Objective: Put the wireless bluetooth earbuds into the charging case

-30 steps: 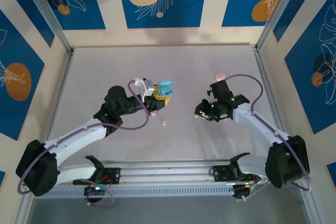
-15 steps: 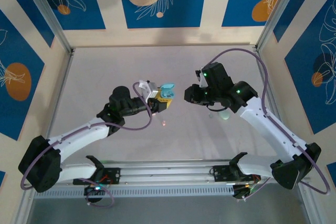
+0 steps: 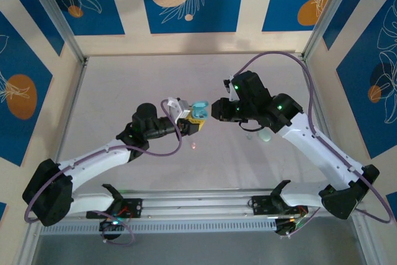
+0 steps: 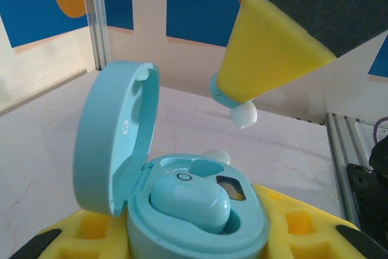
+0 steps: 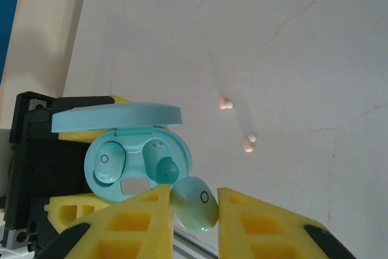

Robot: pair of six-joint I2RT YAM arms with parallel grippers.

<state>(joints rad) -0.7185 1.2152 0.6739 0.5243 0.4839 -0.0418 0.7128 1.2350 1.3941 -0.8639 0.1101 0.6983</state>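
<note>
Leftmost, find left gripper point(image 3: 191, 123) clamped on open teal charging case point(image 4: 115, 144) with one teal earbud point(image 4: 191, 203) seated inside, then right gripper point(image 3: 216, 108) pinched on second teal earbud point(image 5: 195, 209) near case, not touching, pink earbuds point(image 5: 225, 104) loose on table point(image 3: 124, 79).

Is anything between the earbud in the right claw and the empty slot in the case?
Nothing visible. The teal earbud in the right claw hangs just off the charging case, whose lid is open and empty slot exposed.

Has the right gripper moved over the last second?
Yes. The right gripper, holding an earbud, has swung left and away from the base rail, ending close beside the case in the left gripper.
</note>
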